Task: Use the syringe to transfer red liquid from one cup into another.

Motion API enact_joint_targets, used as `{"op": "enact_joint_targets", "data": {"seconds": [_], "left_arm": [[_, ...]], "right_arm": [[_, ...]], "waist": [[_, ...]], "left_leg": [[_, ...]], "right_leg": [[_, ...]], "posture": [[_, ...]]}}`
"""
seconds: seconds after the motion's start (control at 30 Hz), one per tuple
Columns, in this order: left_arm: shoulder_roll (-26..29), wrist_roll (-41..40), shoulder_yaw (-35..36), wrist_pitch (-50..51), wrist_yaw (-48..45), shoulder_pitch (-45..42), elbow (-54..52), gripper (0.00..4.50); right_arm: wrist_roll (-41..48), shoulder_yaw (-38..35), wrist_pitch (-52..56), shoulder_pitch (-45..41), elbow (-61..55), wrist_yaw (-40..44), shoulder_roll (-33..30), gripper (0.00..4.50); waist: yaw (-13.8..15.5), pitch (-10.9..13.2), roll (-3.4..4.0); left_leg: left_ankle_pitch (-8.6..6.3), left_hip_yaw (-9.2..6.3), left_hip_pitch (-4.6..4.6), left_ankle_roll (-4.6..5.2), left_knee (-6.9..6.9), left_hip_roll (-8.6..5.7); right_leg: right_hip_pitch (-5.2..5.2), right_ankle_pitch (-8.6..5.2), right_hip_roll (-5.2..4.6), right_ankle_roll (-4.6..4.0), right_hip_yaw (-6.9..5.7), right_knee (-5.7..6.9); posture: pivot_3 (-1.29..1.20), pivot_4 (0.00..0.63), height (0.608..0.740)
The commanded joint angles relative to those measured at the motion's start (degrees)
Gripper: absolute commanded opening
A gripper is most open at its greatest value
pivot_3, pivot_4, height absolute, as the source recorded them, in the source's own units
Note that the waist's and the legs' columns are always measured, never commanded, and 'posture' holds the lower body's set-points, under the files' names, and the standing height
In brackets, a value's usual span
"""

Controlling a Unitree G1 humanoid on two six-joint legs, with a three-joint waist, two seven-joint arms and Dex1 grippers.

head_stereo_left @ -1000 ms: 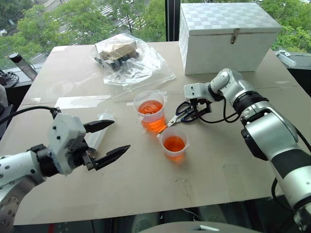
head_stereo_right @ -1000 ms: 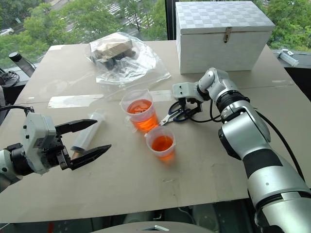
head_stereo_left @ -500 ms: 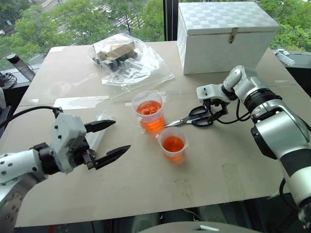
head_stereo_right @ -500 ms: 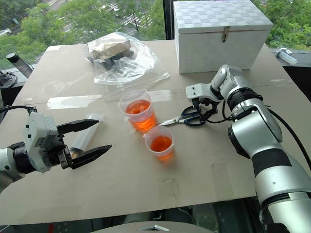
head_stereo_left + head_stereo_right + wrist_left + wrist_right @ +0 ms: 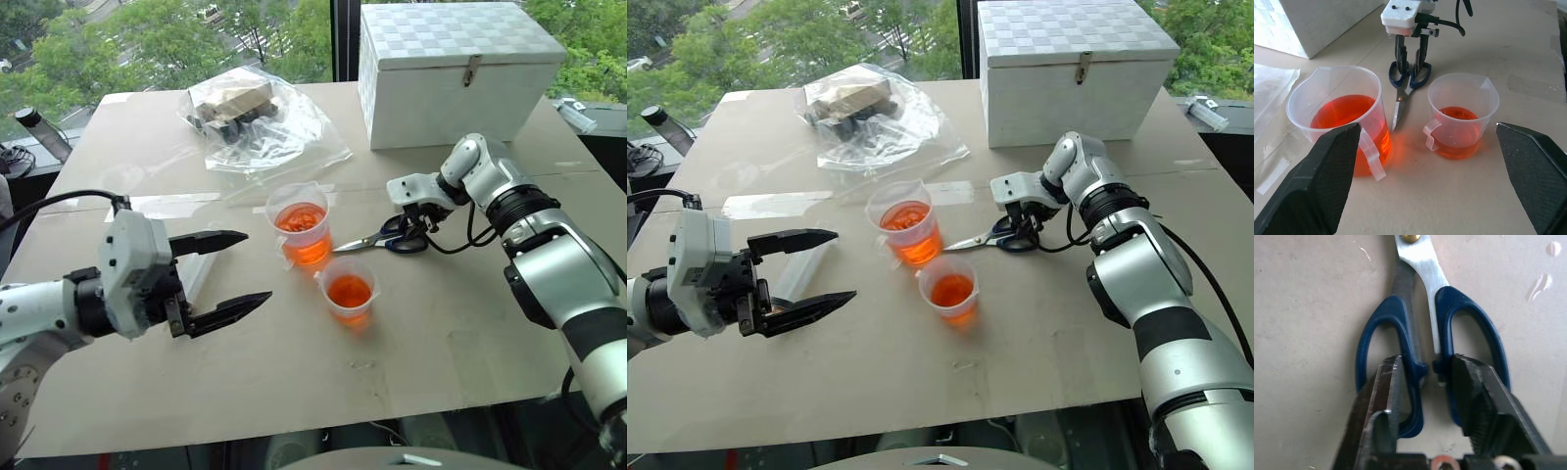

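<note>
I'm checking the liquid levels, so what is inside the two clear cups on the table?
Both hold orange-red liquid: the taller cup near half full, the smaller cup lower. Nothing else shows inside either. The taller cup's handle covers part of its front wall.

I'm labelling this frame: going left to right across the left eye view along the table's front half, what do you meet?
Left tool → larger cup → smaller cup → scissors → right tool.

Bright, even daylight from windows behind table; soft shadows, sharp focus.
</note>
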Motion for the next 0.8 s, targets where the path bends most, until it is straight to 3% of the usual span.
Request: {"op": "enact_joint_targets", "data": {"seconds": [0.03, 0.53, 0.8], "left_arm": [[1.0, -1.3, 0.9, 0.3, -0.1, -1.0, -0.6, 4.50], [1.2, 0.6, -2.2, -0.9, -1.2, -3.2, 0.9, 4.50], [1.7, -1.3, -2.4, -0.1, -1.0, -6.2, 1.2, 4.50]], "right_arm": [[0.1, 0.2, 0.9, 0.5, -2.2, 1.3, -0.9, 0.73], [-2.5, 1.9, 7.5, 2.7, -4.1, -5.0, -0.4, 0.73], [0.1, 0.3, 9.2, 2.3, -7.0, 0.8, -3.7, 0.73]], "waist": [[0.0, 0.0, 0.00], [0.0, -0.1, -0.12], [0.3, -0.1, -0.13]], "left_leg": [[0.00, 0.01, 0.00, 0.00, 0.00, 0.00], [0.02, 0.00, 0.13, -0.02, 0.02, 0.00], [0.02, -0.03, 0.26, -0.03, 0.02, 0.00]], "right_leg": [[0.00, 0.00, 0.00, 0.00, 0.01, 0.01], [0.07, 0.01, 0.02, -0.02, 0.02, 0.13], [0.19, 0.04, 0.00, -0.07, -0.01, 0.15]], "posture": [[0.00, 0.150, 0.740], [0.00, 0.150, 0.740], [0.00, 0.150, 0.740]]}}
